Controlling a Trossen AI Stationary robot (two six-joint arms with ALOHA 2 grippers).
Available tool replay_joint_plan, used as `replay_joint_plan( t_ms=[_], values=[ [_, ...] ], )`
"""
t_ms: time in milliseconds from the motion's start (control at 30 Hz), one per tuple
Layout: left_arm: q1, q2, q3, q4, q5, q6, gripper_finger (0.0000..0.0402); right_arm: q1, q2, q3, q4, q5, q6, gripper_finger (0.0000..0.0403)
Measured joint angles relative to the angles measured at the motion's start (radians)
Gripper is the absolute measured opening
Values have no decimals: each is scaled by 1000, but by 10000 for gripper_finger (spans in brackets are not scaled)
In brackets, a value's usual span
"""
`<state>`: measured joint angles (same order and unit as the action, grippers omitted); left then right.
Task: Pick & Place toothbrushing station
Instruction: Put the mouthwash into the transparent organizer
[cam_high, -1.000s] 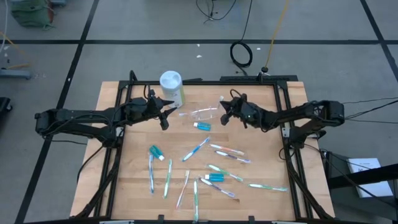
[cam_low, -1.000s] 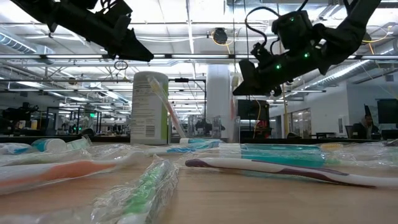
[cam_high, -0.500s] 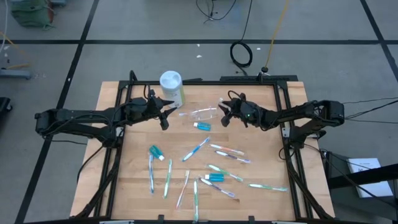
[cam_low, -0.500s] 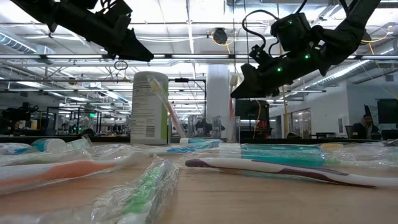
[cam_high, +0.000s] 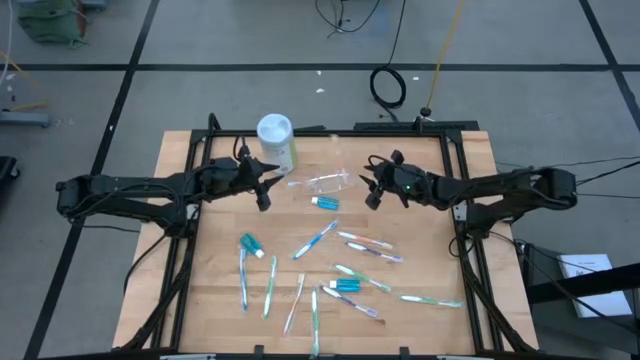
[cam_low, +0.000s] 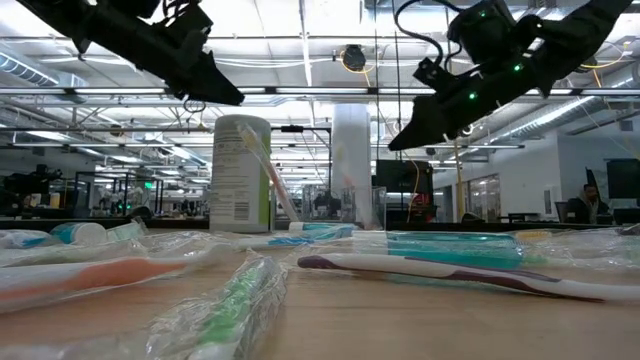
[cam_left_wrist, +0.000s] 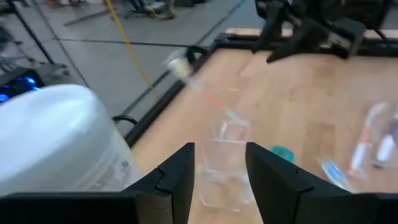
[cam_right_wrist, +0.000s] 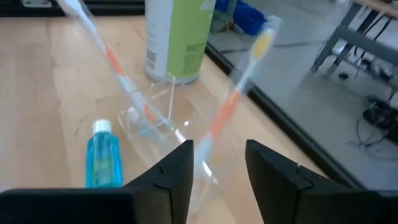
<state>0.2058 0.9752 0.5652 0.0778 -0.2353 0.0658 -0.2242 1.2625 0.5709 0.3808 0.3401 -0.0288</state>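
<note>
Counting now: ten toothbrushes (cam_high: 270, 287) lie loose on the one wooden table (cam_high: 420, 240), as near as the overhead view lets me count, in blues, greens, a couple of purples and one pale. Two more orange-necked brushes (cam_right_wrist: 227, 112) stand in the single clear holder (cam_high: 328, 183), which makes twelve. There are three small blue toothpaste tubes (cam_high: 325, 203), scattered. And there's one green canister (cam_high: 276, 140) with a white lid.
</note>
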Motion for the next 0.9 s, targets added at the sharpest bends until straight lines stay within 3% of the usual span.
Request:
replay_joint_plan(
  t_ms=[200, 400, 767, 900],
  values=[
    [-7, 0, 0, -72, 160, 0, 150, 21, -74, 0, -89, -1, 69, 137],
    [-71, 0, 0, -182, 255, 0, 150, 32, -79, 0, -88, -3, 69, 133],
    [-331, 10, 0, -324, 271, -57, 149, 32, -79, 0, -87, -3, 69, 132],
    [-433, 67, 0, -349, 269, -112, 149, 32, -79, 0, -87, -3, 69, 131]
  ],
)
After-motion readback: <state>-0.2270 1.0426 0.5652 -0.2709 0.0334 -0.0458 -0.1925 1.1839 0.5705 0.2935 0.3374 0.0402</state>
